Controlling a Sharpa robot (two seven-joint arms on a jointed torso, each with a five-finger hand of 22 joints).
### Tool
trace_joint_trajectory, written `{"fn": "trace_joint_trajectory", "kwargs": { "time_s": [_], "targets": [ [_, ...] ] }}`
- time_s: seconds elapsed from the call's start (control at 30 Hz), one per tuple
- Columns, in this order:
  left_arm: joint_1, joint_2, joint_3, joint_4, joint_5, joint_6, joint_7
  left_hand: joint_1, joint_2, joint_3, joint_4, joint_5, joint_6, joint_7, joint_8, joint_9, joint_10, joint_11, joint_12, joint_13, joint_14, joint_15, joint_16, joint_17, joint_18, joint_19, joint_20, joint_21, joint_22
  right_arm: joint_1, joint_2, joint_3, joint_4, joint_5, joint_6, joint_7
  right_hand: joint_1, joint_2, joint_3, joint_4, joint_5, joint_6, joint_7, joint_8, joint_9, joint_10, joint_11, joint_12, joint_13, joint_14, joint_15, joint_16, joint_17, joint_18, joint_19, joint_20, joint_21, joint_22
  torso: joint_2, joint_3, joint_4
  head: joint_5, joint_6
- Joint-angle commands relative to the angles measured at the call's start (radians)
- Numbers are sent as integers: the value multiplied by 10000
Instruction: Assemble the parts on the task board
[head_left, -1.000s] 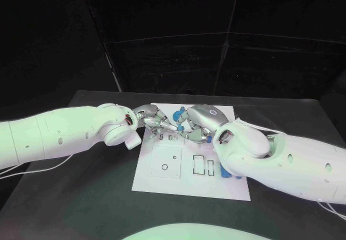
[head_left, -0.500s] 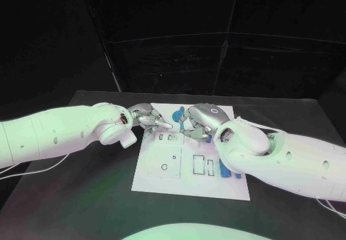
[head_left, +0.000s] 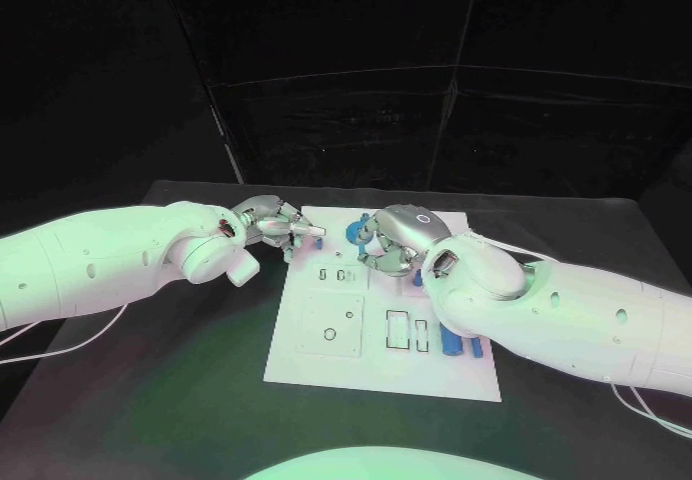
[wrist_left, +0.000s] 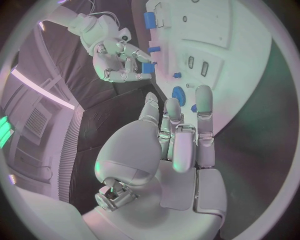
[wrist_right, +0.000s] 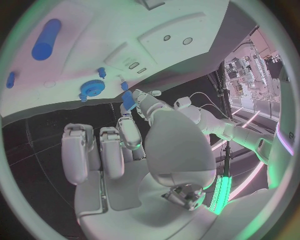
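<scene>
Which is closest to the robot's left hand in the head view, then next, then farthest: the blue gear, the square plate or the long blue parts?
Starting from the left hand:
1. Blue gear, just beside the hand at the far end of the task board.
2. Square plate, on the board's left half, closer to the robot.
3. Long blue parts, by the board's right edge.
</scene>
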Motion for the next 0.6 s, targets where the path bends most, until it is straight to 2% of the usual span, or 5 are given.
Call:
{"fn": "trace_joint_trajectory", "kwargs": {
  "time_s": [0.03,0.23,0.37,0.5,0.6],
  "targets": [
    [24,-12,11,125,1751,-895,1213,10,57,-71,48,46,-185,78,-84,-28,-190,90,-151,-78,-97,99,-344,-541,200,-192,83,-217,-154,-59,180,3,-197,344,-96,622,-59,44,25,15,69,81,-1,40,10,65,12,43,20,1039,-86,24,2631,-81,531,-56,-23,1593,7,1,-8,-17,6],
    [32,-6,10,331,2847,-1364,2038,13,122,-104,109,44,-268,138,-116,-28,-345,156,-289,-156,-308,167,-689,-1075,228,-300,182,-411,-267,-237,431,3,-486,579,162,900,-55,35,26,11,68,67,4,30,7,60,13,36,14,1039,-88,24,2631,-77,523,-59,-30,1576,0,1,10,-28,-7],
    [35,7,9,523,3651,-1609,2649,40,167,-159,162,47,-367,223,-147,-25,-664,259,-584,-327,-815,265,-1437,-2179,239,-508,302,-753,-465,-355,604,2,-732,638,304,959,-53,31,27,9,69,59,7,25,5,65,14,43,24,1039,-88,24,2631,-79,527,-60,-27,1583,3,-2,-15,9,-15],
    [36,14,9,647,4030,-1868,3116,67,197,-173,179,45,-419,260,-166,-28,-741,293,-679,-397,-947,306,-1650,-2451,249,-556,346,-889,-551,-455,739,0,-963,653,393,974,-44,27,33,3,73,44,11,13,2,49,17,22,4,1039,-88,24,2631,-75,519,-62,-34,1567,1,-8,-8,21,-26],
    [37,2,9,658,4164,-2079,3421,92,211,-169,174,45,-435,267,-172,-29,-752,298,-703,-418,-952,311,-1671,-2468,254,-553,356,-918,-572,-503,811,-1,-1090,655,522,965,-44,27,33,3,73,44,11,13,2,49,17,22,4,1039,-88,24,2631,-75,519,-62,-34,1567,8,9,-10,59,-24]
  ]
}}
